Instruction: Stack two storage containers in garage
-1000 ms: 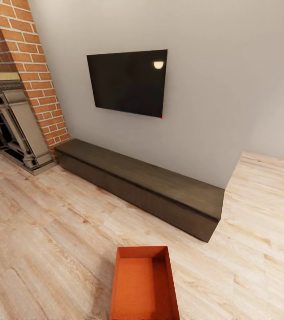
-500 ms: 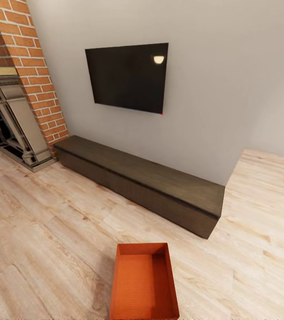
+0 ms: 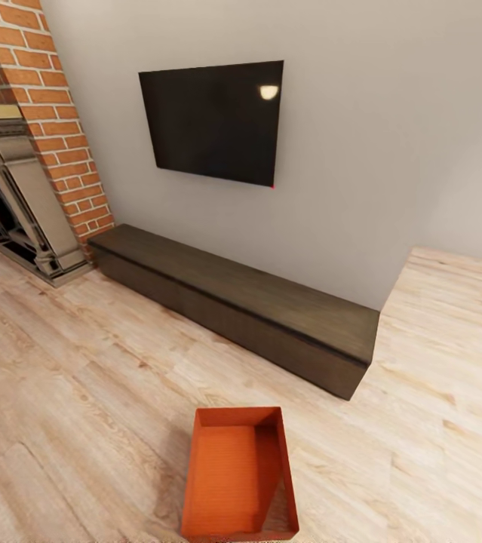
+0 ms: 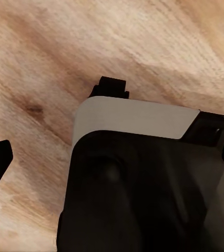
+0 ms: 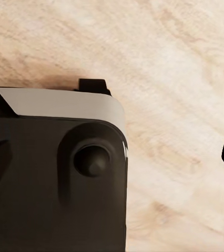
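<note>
Facing one orange box [image 3: 237,475] on the living-room plank floor [image 3: 82,392], near the low cabinet [image 3: 233,302], we are in the approach step; next, close in. Both grippers are open and empty.

The storage container [image 3: 229,471] is orange-red, its inner walls a shade darker than its ribbed bottom; it stands on the pale wood plank floor [image 3: 82,392], grained in tan and brown streaks; the low cabinet [image 3: 241,305] is dark brown with a faint wood grain; the TV [image 3: 212,121] is plain black with one small bright glint; the wall [image 3: 391,136] is flat light grey; the fireplace [image 3: 44,98] shows red-orange bricks with pale mortar lines around a grey-beige surround; the robot's base [image 4: 143,178] is black with a white-grey band.
</note>
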